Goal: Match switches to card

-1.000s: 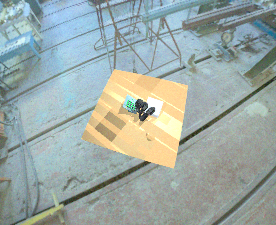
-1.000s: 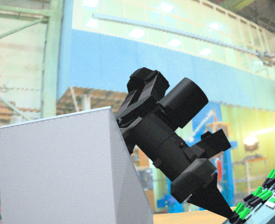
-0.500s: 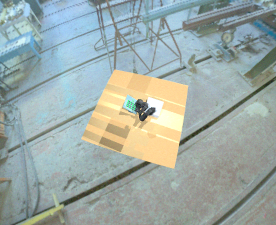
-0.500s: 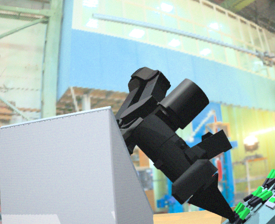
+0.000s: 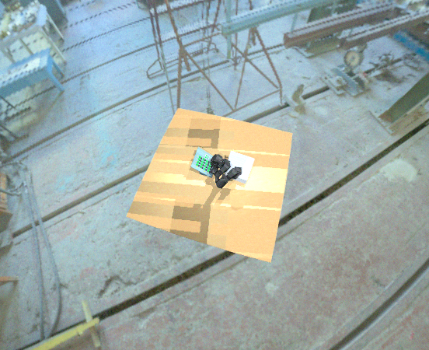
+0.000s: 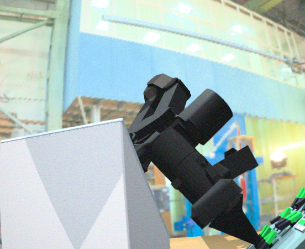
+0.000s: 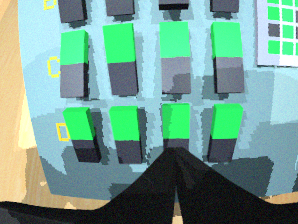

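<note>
The light-blue switch panel (image 7: 40,83) (image 5: 197,157) (image 6: 288,239) carries rows of rocker switches, each half green and half dark grey. My gripper (image 7: 174,155) (image 6: 258,240) (image 5: 213,168) is shut and empty. Its joined fingertips touch the near, dark-grey end of the third switch (image 7: 176,119) in the nearest row, marked D, and hide most of that half. The small white card (image 7: 280,26) with green squares and one dark grey square lies at the panel's right edge, partly cut off in the wrist view.
The panel lies on an orange wooden table top (image 5: 214,218). The arm's white base block (image 6: 69,188) (image 5: 243,163) stands just behind the gripper. A factory floor surrounds the table.
</note>
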Robot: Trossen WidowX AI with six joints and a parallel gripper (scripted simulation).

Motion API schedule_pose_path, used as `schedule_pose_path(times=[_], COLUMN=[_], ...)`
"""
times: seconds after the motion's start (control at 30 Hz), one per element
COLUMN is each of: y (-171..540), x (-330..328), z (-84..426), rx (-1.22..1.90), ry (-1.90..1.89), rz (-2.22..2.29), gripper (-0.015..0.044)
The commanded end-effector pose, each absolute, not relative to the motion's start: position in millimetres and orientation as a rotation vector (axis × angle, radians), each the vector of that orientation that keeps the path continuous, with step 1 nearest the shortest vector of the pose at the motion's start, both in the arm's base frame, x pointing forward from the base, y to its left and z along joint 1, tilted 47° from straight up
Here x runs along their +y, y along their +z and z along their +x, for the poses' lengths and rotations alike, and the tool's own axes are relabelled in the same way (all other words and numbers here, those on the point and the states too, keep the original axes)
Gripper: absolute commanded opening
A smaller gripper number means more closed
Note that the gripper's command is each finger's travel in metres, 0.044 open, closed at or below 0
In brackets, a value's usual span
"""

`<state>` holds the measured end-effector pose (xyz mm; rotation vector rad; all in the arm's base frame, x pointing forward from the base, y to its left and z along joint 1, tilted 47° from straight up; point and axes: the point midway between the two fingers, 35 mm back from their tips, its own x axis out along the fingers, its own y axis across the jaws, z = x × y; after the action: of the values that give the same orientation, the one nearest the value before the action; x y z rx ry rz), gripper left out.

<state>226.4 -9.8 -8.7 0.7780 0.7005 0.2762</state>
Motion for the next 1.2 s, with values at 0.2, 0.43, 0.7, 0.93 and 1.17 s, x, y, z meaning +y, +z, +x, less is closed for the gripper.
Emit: schedule_pose_path(times=[0.2, 0.43, 0.7, 0.93, 1.17], y=[-10, -9, 21, 22, 19], x=[-9, -28, -43, -43, -53], z=[227, 212, 182, 181, 186], rx=[0.702, 0.742, 0.731, 0.73, 0.73], ry=[0.272, 0.263, 0.28, 0.28, 0.28], rz=[0.781, 0.757, 0.775, 0.775, 0.775], gripper=[0.0, 0.0, 0.0, 0.0, 0.0])
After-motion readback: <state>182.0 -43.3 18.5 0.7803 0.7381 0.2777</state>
